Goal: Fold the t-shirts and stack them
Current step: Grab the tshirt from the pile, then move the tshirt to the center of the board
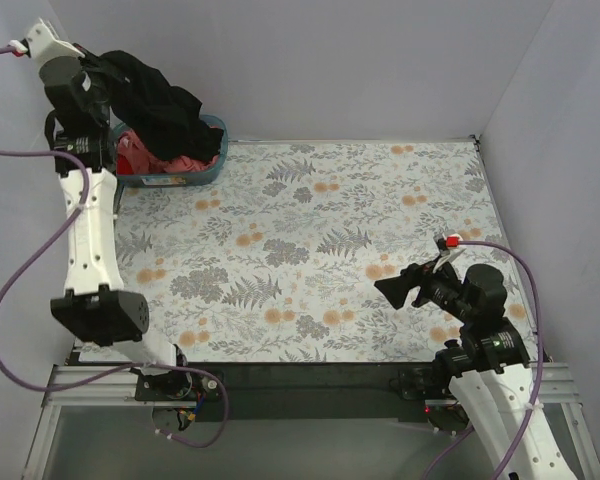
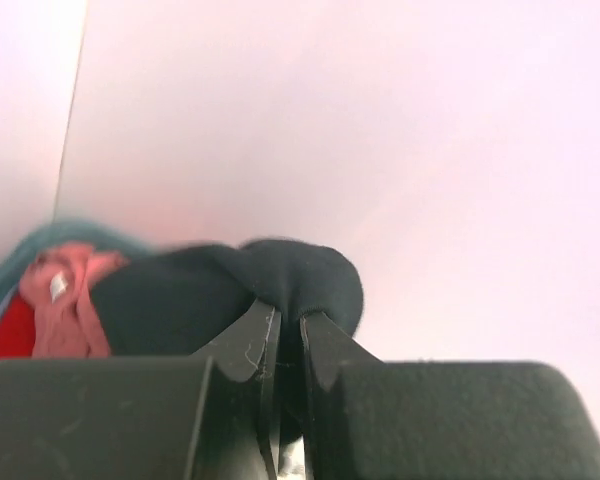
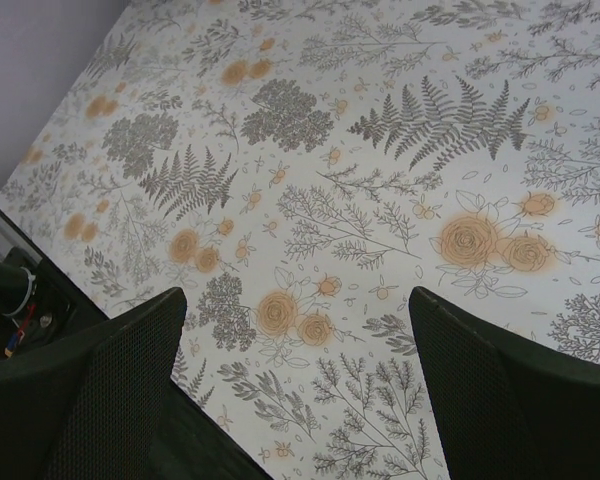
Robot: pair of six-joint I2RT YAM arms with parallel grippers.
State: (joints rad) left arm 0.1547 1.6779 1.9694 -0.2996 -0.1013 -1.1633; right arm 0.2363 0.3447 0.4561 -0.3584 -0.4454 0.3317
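Note:
My left gripper (image 2: 288, 318) is shut on a bunched fold of the black t-shirt (image 2: 290, 272), raised over the teal basket. From above, the black t-shirt (image 1: 160, 105) hangs from the left gripper (image 1: 95, 62) at the back left and drapes down into the basket (image 1: 212, 170). Beneath it lie a dusty pink shirt (image 1: 185, 162) and a red one (image 1: 132, 155); the left wrist view shows them too, pink (image 2: 70, 300) and red (image 2: 5, 335). My right gripper (image 1: 395, 290) hovers open over the floral cloth at the front right, its fingers (image 3: 110, 370) wide apart with nothing between them.
A floral-patterned cloth (image 1: 320, 240) covers the table. Grey walls close in at the back and on both sides. The teal basket stands in the back left corner. A dark rail (image 1: 310, 375) runs along the near edge between the arm bases.

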